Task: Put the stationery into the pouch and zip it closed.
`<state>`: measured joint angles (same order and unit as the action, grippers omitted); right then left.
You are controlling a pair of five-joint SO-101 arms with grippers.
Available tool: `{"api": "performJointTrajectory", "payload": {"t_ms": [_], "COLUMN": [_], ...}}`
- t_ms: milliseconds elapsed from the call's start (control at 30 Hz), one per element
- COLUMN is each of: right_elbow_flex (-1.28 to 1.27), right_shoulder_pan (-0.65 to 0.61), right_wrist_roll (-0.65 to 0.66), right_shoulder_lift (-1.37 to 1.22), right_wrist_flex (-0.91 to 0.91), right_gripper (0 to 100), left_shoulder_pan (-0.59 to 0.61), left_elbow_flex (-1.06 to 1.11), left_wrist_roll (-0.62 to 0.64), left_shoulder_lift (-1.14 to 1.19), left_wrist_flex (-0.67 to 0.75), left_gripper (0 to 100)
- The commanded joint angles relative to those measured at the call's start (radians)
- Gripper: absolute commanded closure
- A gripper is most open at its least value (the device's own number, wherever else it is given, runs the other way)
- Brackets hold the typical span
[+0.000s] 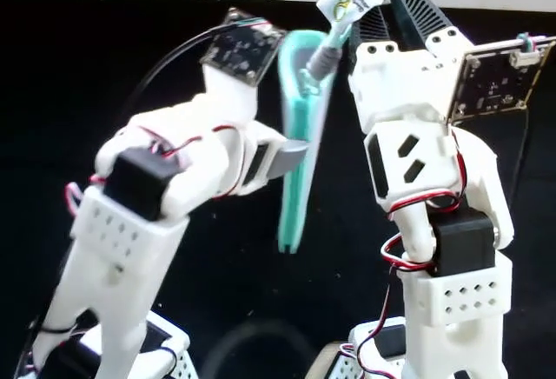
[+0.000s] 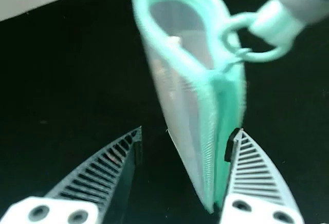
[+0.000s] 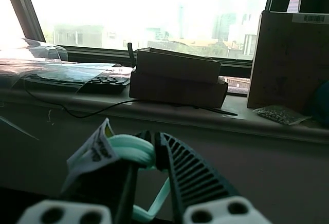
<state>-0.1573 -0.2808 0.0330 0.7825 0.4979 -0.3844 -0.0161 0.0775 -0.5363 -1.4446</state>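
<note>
1. Mint-green mesh: one pouch [image 1: 300, 136] is held up in the air between the two arms, well above the black table [image 1: 78, 57]. It's stood on end, mouth uppermost.
2. In the left wrist view the mouth is seen gaping at the upper end. What's inside can't be made out through the mesh.
3. The right gripper [image 3: 146, 142] is raised at the top of the pouch with its fingers pressed together on one mint pull loop [image 3: 131, 149]. One white tag [image 3: 92, 149] is caught in there beside it.
4. The left gripper [image 2: 187, 130] is spread wide around the pouch's lower part. The pouch's edge is laid against one finger [image 2: 252, 172], and the other finger [image 2: 103, 178] is kept apart from it with a gap.
5. Behind, on a window ledge, three cardboard boxes [image 3: 177, 90] can be counted (two stacked, one taller off to the side), plus one keyboard [image 3: 105, 82].
</note>
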Motion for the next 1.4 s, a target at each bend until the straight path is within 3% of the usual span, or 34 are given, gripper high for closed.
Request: {"api": "performJointTrajectory", "payload": {"t_ms": [0, 500, 667, 900, 1100, 1367], "right_elbow_flex": [0.054, 0.047, 0.047, 0.045, 0.045, 0.045], "right_shoulder_pan": [-0.001, -0.007, -0.007, -0.007, -0.007, -0.007], "right_wrist_roll": [0.002, 0.002, 0.002, 0.002, 0.002, 0.002], "right_shoulder_lift": [0.024, 0.024, 0.024, 0.024, 0.024, 0.024], "right_wrist_flex": [-0.025, -0.025, -0.025, -0.024, -0.024, -0.024], "right_gripper": [99.3, 99.3, 99.3, 99.3, 99.3, 99.3], "left_shoulder_pan": [0.012, -0.022, -0.101, -0.107, -0.185, -0.176], "left_elbow_flex": [-0.019, 0.053, -0.045, -0.136, -0.137, -0.136], "left_wrist_roll": [0.002, 0.0, 0.002, 0.003, 0.002, 0.002], "left_shoulder_lift": [-0.047, -0.056, -0.056, -0.056, -0.047, 0.031], "left_wrist_flex": [-0.003, -0.014, -0.101, -0.14, -0.1, 0.048], "left_gripper": [72, 72, 72, 72, 72, 72]}}
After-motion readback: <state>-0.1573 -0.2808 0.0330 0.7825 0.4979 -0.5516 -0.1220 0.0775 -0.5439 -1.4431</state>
